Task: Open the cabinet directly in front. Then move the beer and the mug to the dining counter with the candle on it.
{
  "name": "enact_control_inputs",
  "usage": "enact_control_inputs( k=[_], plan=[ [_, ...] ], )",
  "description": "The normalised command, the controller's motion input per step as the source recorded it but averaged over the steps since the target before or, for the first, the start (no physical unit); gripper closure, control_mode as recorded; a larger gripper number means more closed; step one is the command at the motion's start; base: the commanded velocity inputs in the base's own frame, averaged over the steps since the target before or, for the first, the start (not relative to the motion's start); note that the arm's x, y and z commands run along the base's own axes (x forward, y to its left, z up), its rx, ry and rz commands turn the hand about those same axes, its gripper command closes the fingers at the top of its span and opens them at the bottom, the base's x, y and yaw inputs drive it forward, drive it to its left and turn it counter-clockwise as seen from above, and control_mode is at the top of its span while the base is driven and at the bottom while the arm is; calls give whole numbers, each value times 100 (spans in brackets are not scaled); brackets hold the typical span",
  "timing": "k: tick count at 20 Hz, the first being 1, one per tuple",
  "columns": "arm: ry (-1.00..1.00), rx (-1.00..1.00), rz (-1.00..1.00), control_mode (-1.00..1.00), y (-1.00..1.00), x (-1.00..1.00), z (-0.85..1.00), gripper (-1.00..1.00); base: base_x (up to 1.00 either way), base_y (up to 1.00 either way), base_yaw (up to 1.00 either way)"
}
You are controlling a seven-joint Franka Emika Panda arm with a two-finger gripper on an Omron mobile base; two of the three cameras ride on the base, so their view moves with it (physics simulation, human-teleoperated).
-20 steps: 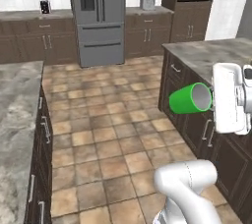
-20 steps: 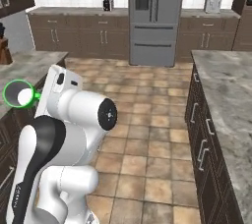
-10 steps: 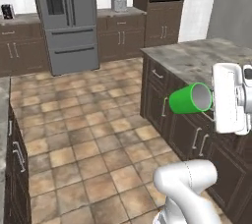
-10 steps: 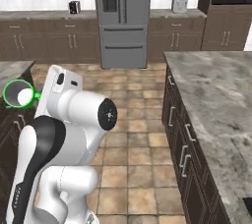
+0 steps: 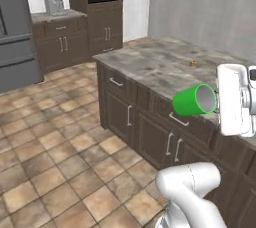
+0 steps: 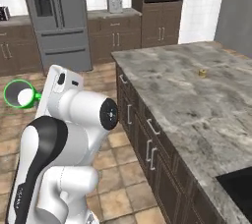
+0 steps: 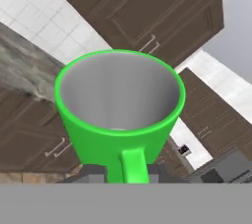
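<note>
Hand view: end effector [image 7: 127,173] at six o'clock pinches the handle of the mug [image 7: 120,112], bright green, mouth open toward the camera. It looks light, rigid and glossy, so likely slippery; the handle is the sure hold. Left base view: the mug lies sideways in midair, the dining counter [image 5: 150,67] and tiny candle [image 5: 193,63] at twelve o'clock beyond.

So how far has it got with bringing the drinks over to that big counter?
The mug is already out of the cabinet and held sideways in the gripper. The dining counter with the candle lies just ahead, so setting it down remains. No beer stands on the counter part in view.
</note>
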Motion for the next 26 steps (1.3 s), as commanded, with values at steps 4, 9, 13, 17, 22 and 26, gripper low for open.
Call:
enact_control_inputs(
  k=[4, 9, 13, 17, 22, 26],
  plan=[
    [0, 0, 0, 100, 0, 0, 0, 100, 59, 0, -63],
    [0, 0, 0, 100, 0, 0, 0, 100, 55, 0, -62],
    [0, 0, 0, 100, 0, 0, 0, 100, 44, 1, -55],
    [0, 0, 0, 100, 0, 0, 0, 100, 21, 23, -44],
    [0, 0, 0, 100, 0, 0, 0, 100, 0, 57, -36],
    [0, 0, 0, 100, 0, 0, 0, 100, 0, 94, -31]
  ],
)
